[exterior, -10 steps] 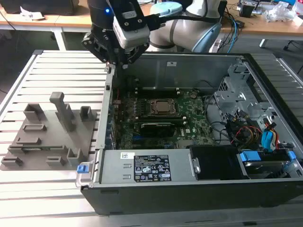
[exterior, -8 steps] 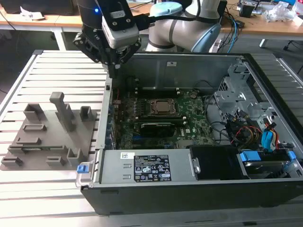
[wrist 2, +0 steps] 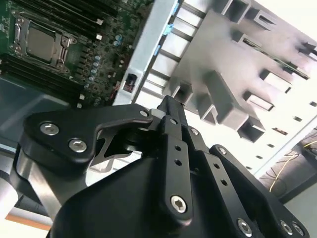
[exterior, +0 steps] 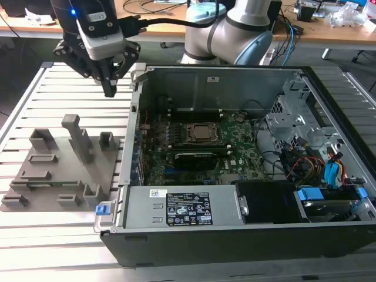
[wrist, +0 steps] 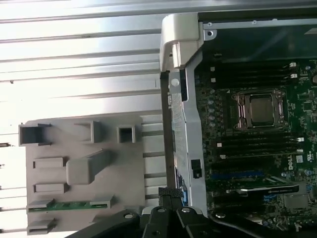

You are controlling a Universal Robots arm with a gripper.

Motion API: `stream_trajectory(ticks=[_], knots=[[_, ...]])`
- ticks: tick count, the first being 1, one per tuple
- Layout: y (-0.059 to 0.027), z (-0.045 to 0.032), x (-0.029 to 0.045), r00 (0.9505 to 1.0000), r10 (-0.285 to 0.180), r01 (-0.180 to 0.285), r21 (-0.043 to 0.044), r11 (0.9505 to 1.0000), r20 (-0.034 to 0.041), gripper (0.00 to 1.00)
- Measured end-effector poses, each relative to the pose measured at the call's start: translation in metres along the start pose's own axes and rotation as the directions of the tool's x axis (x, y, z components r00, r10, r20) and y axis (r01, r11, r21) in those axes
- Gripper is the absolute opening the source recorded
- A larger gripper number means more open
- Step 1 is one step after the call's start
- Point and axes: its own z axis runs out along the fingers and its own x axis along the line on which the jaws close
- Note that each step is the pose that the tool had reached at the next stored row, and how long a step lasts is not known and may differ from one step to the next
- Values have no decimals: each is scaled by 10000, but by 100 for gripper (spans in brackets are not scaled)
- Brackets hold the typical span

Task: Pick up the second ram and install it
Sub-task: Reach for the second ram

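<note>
Black and closed tip to tip, the fingers [exterior: 110, 89] hold nothing. They hang above the slatted tabletop [exterior: 35, 100], between the fixture and the open computer case.

On the exterior view's left of the fingers, and lower, the gray fixture block [exterior: 64, 170] sits on the slats. The second ram [wrist: 67, 205] shows as a thin green strip in a low slot along the block's edge farthest from the fingers, well apart from them and not yet gripped. A tall post [exterior: 73, 132] on the block stands roughly between the fingers and that slot.

Just beside the fingers on the other side rises the case wall [exterior: 132, 147]. Past it lies the motherboard [exterior: 235, 135] with its CPU socket [exterior: 201, 133].

For a clean pickup, I judge the fingers should:
- clear the post on the way over;
- part only enough to straddle the stick;
- line up square across its length and close on its flat faces near the middle, so it hangs level;
- draw it straight out of the slot without twisting.
</note>
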Motion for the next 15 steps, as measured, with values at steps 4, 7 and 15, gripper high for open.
stream_trajectory(ticks=[4,7,15], knots=[[-12,-3,164,10000,1,-1,-1,10000,0,11],[-20,-6,262,10000,-1,1,0,10000,0,11],[-48,-14,647,10000,0,0,-1,10000,1,11]])
